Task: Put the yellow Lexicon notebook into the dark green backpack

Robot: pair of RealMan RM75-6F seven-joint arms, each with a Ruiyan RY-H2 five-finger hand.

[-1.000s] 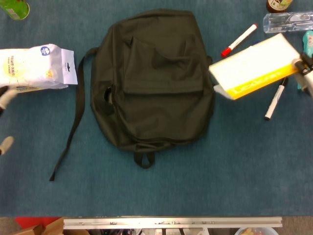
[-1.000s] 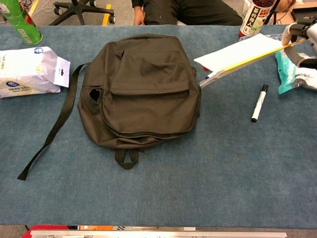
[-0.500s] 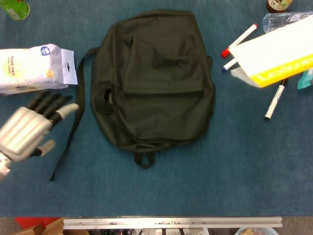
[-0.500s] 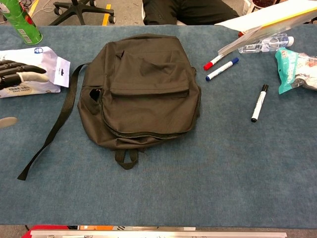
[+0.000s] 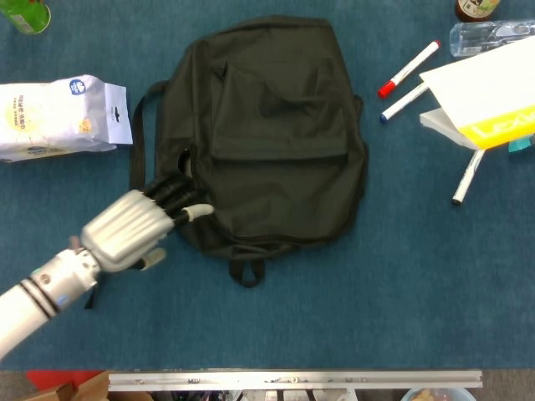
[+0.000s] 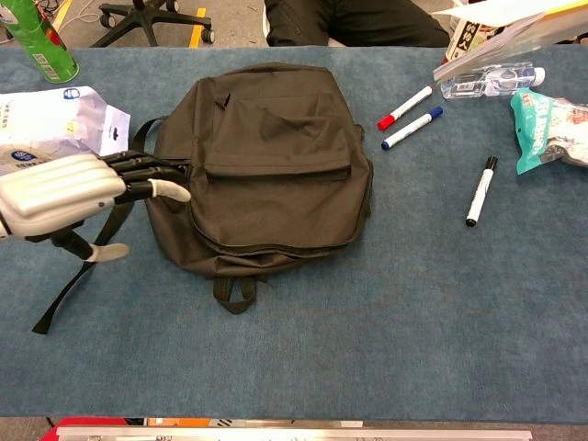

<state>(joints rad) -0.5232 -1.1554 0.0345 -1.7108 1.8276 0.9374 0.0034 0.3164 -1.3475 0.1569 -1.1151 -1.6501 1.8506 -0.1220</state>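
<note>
At the right edge of the head view, in its upper part, the yellow Lexicon notebook (image 5: 493,104) is raised above the table and tilted, its white cover up and the yellow side with lettering toward the lower right. In the chest view it shows only at the top right corner (image 6: 514,18), partly cut by the frame. The right hand is not visible in either view, so what holds the notebook cannot be told.

The dark green backpack (image 5: 267,134) lies flat at the middle of the blue table (image 5: 376,301), its front pocket up and its strap (image 5: 134,175) running to the lower left. The left hand (image 5: 134,230) is at the lower left side of the backpack, fingers stretched out close together and reaching the edge of the bag; it holds nothing, and the thumb stands apart below.

Just below the notebook, a red marker (image 5: 408,68) and a blue marker (image 5: 403,102) lie side by side, and a black marker (image 5: 466,177) lies lower. A clear bottle (image 5: 489,35) lies at the upper right. A white pouch (image 5: 58,117) lies at the upper left, and a green bottle (image 5: 23,13) stands in the corner above it. A teal packet (image 6: 551,129) lies at the right edge of the chest view.
</note>
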